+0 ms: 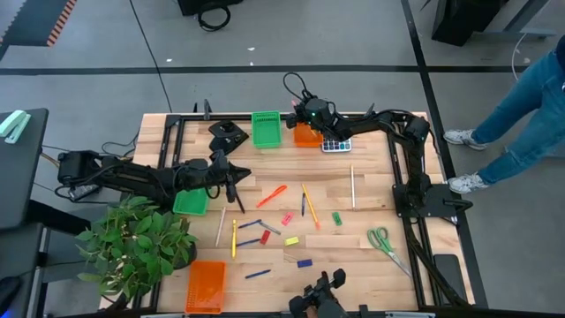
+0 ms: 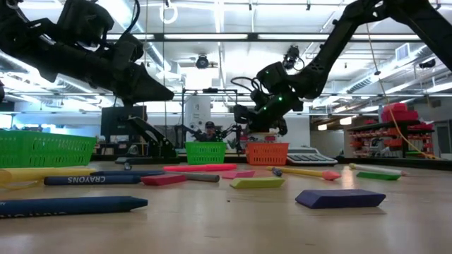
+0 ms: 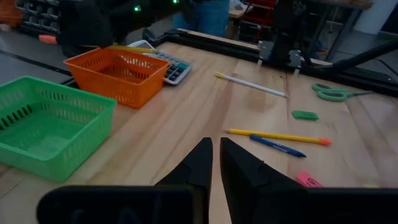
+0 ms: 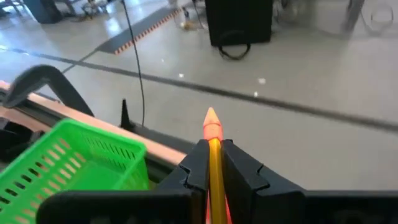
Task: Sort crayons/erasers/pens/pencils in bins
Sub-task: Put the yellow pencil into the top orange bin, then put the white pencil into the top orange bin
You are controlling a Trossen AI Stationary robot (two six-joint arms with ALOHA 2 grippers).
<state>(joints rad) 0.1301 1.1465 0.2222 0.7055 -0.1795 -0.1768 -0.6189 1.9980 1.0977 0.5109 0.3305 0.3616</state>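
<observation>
My right gripper (image 1: pixel 309 119) hangs over the orange bin (image 1: pixel 306 135) at the far edge, next to a green bin (image 1: pixel 267 129), and is shut on a yellow pencil (image 4: pixel 212 127). My left gripper (image 1: pixel 237 180) is shut with nothing in it, above the table by the near-left green bin (image 1: pixel 190 203). A second orange bin (image 1: pixel 206 284) sits at the near left. Lying flat mid-table are an orange-red crayon (image 1: pixel 272 194), pencils (image 1: pixel 353 186), pens (image 1: pixel 250 223) and erasers (image 1: pixel 286 218). My right gripper pinches the pencil's yellow shaft (image 4: pixel 215 165) between its two fingers. The pencil lies along the fingers, and its orange-pink end (image 4: pixel 211 127) sticks out past the fingertips. It is lifted clear of the table and the bins.
A grey calculator (image 1: pixel 335 145) lies beside the far orange bin. Green-handled scissors (image 1: pixel 384 241) lie at the near right. A potted plant (image 1: pixel 132 243) stands at the table's near-left corner. A person's legs (image 1: pixel 521 106) show beyond the right edge.
</observation>
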